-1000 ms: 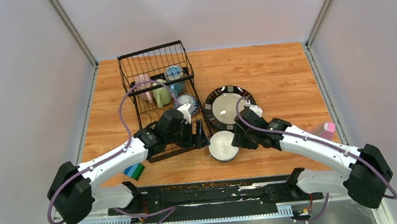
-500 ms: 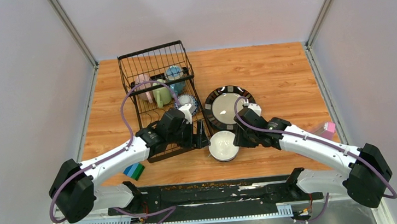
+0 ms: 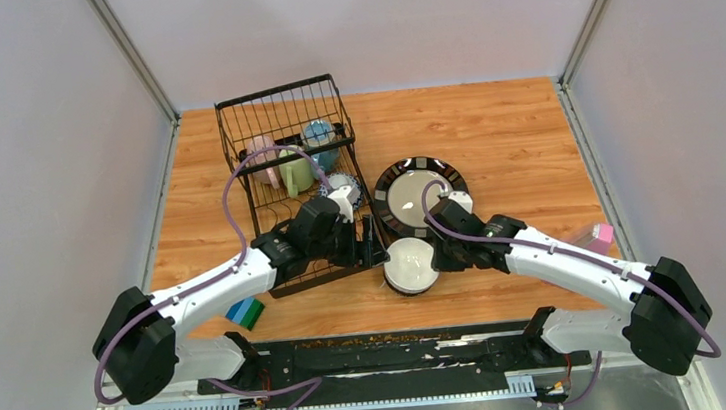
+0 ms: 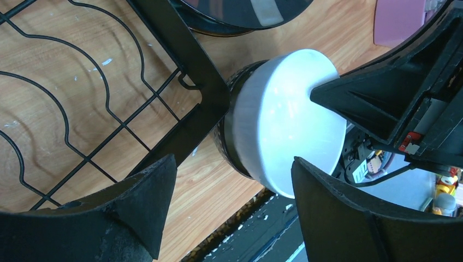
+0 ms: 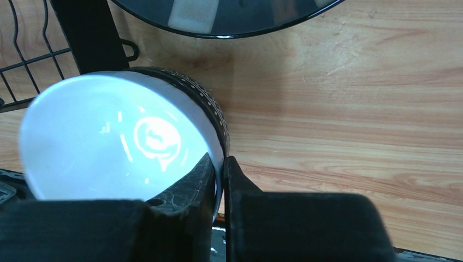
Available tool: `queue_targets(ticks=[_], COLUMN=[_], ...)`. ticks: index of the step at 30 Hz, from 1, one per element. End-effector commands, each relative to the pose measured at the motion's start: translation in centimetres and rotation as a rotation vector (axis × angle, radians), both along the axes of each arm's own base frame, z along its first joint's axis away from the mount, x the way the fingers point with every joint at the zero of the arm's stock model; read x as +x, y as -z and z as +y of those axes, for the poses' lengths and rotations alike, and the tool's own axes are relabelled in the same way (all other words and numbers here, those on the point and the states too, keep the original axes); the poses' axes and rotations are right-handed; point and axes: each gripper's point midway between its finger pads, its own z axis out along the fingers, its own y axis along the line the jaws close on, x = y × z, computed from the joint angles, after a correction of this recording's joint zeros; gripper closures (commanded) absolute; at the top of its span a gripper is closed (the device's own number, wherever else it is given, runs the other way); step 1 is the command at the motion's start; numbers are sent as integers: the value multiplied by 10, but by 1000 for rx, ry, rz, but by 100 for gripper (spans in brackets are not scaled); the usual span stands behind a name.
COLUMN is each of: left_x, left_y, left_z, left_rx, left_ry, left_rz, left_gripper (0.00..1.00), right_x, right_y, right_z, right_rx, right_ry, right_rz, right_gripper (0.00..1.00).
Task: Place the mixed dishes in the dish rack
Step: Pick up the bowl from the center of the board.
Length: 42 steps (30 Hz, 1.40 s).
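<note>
A white bowl (image 3: 411, 266) stands tilted in a dark dotted bowl on the wood beside the near right corner of the black wire dish rack (image 3: 280, 113). My right gripper (image 5: 221, 164) is shut on the white bowl's (image 5: 109, 147) rim, one finger inside and one outside. Just left of the white bowl (image 4: 289, 120), my left gripper (image 4: 233, 164) stands open and empty, its fingers spanning the rack's corner (image 4: 185, 49). A black-rimmed cream plate (image 3: 418, 192) lies flat behind the bowl. The rack holds pink (image 3: 264, 154), green (image 3: 298, 174) and blue (image 3: 320, 139) mugs and a patterned bowl (image 3: 342, 187).
A blue-green sponge block (image 3: 245, 314) lies near the table's front left edge. A pink container (image 3: 598, 238) sits at the right edge. Grey walls close in the table on three sides. The left arm's purple cable loops over the rack's lower tray.
My right gripper has closed on the white bowl's rim and shifted slightly left, tipping the bowl toward the rack. The left gripper has held its place, open.
</note>
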Motion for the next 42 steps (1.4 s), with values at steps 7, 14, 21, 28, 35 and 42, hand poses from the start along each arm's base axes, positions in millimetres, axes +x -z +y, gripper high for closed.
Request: queue_targets(ticks=[7,14,21,28,35,42], left_x=[5,5,3,1,1,2], left_y=[-26,-41,-30,-30,-30,-34], left_z=[-18,-25,-18,-27,-24,-16], left_rx=[-80,-95,87,156,187,209], left_ry=[31,66,67,77,77,70], left_rz=[-35,-39,-21,-46,-54,-74], left_gripper=[17,22,25,27,46,59], right_x=[18,20,22,34,36,34], right_y=[-39,-51,-63,-90,-100,-98], right_z=[12,11,17,26,30,33], right_rx=[77,103,148,205,249,280], right_ry=[-15,-10,-12,-47,-46,-15], right_rz=[-116,-155,-177,-286,-320,-288], right_gripper=[100,100,100,100,100,100])
